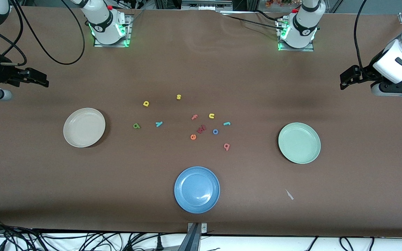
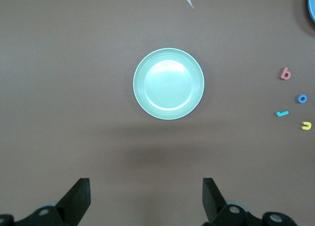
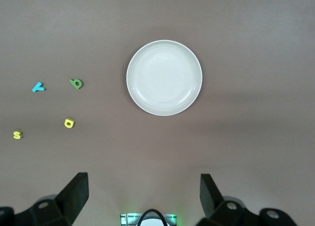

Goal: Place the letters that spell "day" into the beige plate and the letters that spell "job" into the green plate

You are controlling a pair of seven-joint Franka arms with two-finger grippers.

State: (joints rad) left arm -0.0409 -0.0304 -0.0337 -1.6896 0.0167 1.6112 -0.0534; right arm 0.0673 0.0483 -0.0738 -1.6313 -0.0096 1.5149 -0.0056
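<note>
The beige plate (image 1: 84,127) (image 3: 164,78) lies toward the right arm's end of the table, the green plate (image 1: 299,142) (image 2: 168,83) toward the left arm's end. Between them are scattered the yellow a (image 1: 146,103), green d (image 1: 136,126), teal y (image 1: 158,123), teal j (image 1: 226,123), blue o (image 1: 215,131) and pink b (image 1: 226,146). My right gripper (image 1: 44,79) (image 3: 143,194) hangs open and empty high above the table by the beige plate. My left gripper (image 1: 344,81) (image 2: 146,196) hangs open and empty high by the green plate.
A blue plate (image 1: 196,189) sits nearest the front camera. Other letters lie among the task's: yellow s (image 1: 178,97), yellow u (image 1: 211,115), salmon f (image 1: 194,117), red letter (image 1: 201,129), orange e (image 1: 193,136). A paper scrap (image 1: 289,194) lies beside the green plate.
</note>
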